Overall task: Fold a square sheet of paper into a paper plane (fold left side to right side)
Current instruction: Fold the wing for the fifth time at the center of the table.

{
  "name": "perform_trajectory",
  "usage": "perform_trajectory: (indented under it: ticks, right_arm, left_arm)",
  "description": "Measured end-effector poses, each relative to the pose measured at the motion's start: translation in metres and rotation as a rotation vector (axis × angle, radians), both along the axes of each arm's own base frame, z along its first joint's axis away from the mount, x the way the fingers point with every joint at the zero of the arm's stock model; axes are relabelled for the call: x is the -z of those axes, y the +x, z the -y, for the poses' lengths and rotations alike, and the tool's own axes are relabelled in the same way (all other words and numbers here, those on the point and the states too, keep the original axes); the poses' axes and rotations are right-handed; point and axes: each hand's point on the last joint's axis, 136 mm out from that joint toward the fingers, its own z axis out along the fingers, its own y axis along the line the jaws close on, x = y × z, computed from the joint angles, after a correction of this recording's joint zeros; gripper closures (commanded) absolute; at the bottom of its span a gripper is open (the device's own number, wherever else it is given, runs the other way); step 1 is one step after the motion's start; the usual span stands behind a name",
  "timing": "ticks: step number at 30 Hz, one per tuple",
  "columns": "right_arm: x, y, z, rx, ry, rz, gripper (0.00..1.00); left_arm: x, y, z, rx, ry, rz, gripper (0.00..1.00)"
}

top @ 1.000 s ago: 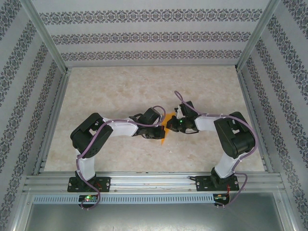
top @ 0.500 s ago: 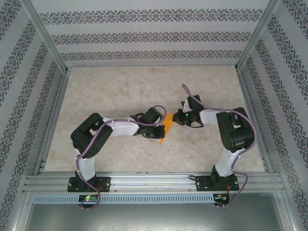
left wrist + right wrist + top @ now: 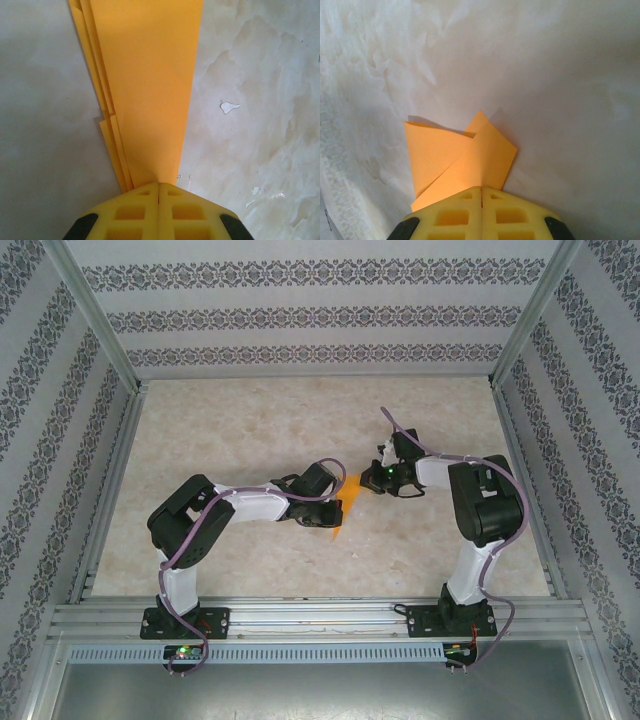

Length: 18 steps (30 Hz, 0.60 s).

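The orange sheet of paper [image 3: 338,520] lies on the table between my two grippers, folded into a slim layered wedge. In the left wrist view the paper [image 3: 150,75] narrows toward my left gripper [image 3: 159,184], whose yellow jaws are shut with their tips over its narrow end. In the right wrist view the paper's wider end [image 3: 465,155] shows overlapping flaps, and my right gripper [image 3: 482,188] is shut with its tips at that end's edge. From above, the left gripper [image 3: 328,506] is on the paper's left and the right gripper [image 3: 368,483] is at its upper right.
The beige marbled tabletop [image 3: 250,430] is walled by patterned panels on three sides, with an aluminium rail [image 3: 320,615] along the near edge. Small white chips [image 3: 229,106] mark the surface beside the paper.
My right gripper has slid up and to the right, uncovering more of the orange paper's upper end. The left arm and the paper have stayed put.
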Motion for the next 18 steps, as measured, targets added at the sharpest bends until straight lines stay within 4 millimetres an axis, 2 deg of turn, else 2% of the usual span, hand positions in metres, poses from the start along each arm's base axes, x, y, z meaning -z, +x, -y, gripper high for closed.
perform_trajectory:
  ticks: [9,15,18]
  right_arm:
    - [0.0,0.029,0.025,0.073,-0.016,0.015,1.0]
    - [-0.002,0.037,0.035,0.098,-0.031,0.017,1.0]
    - [-0.012,0.04,0.043,0.12,-0.04,0.044,1.0]
  left_arm:
    - [0.0,0.0,0.0,0.0,0.0,0.0,1.0]
    - [0.0,0.0,0.0,0.0,-0.001,0.001,1.0]
    - [0.0,0.0,0.0,0.0,-0.001,0.001,1.0]
